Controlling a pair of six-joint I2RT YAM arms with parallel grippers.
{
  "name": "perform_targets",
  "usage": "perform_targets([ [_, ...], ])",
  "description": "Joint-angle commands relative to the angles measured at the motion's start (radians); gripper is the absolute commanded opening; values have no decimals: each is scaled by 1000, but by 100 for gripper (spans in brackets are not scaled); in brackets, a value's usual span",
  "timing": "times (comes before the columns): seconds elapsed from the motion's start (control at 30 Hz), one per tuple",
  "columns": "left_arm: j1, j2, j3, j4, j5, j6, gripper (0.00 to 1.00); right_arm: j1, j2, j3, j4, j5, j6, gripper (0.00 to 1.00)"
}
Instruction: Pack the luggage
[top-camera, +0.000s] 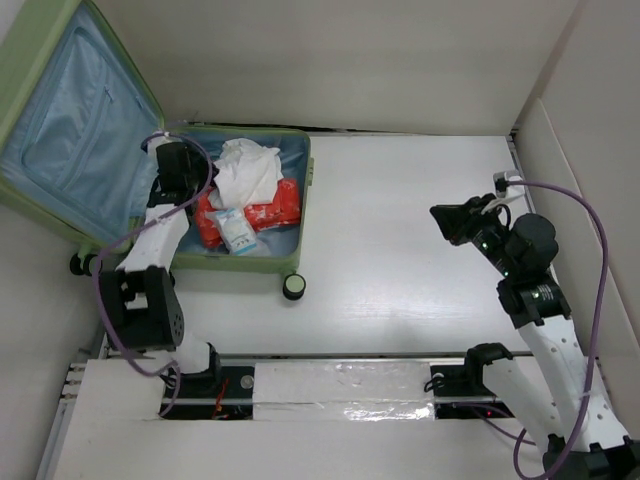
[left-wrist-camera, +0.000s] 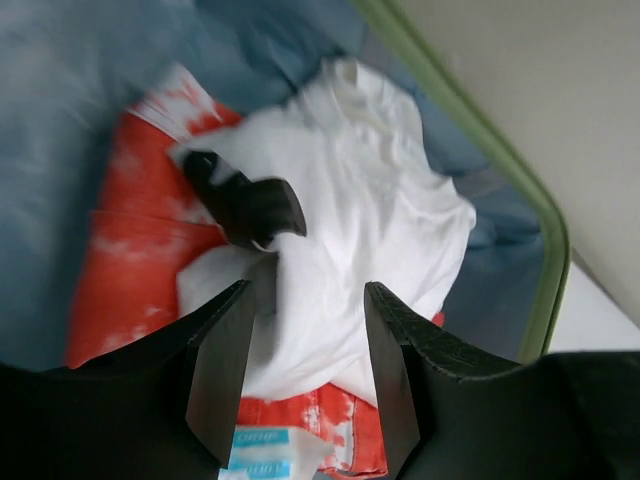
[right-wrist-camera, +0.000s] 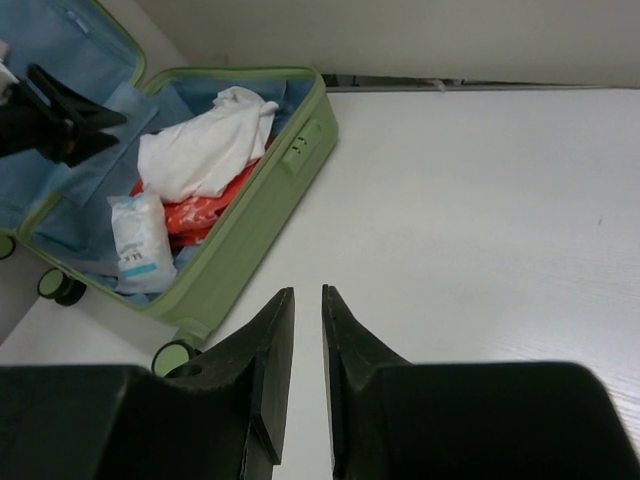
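The pale green suitcase lies open at the far left, its blue-lined lid propped up. Inside are a white garment, an orange-and-white garment and a white-and-blue tissue pack. My left gripper hovers over the left part of the case, open and empty. In the left wrist view the gripper stands above the white garment. A small black object lies on that garment. My right gripper is shut and empty, above the bare table at the right.
A black-and-green caster wheel sticks out at the case's near right corner. The suitcase wall with its lock faces the right arm. A pale wall panel borders the table on the right.
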Motion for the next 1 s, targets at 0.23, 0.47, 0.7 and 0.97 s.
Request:
perform_targets([
  [0.23, 6, -548, -103, -141, -613, 112, 31, 117, 156, -73, 267, -72, 1, 0],
  [0.47, 43, -657, -16, -388, -907, 183, 0, 138, 119, -126, 313, -31, -8, 0],
  [0.7, 43, -708, 113, -580, -1106, 180, 66, 183, 41, -106, 230, 55, -56, 0],
  [0.97, 43, -568, 104, -534, -1324, 335, 69, 183, 24, -92, 200, 54, -69, 0],
])
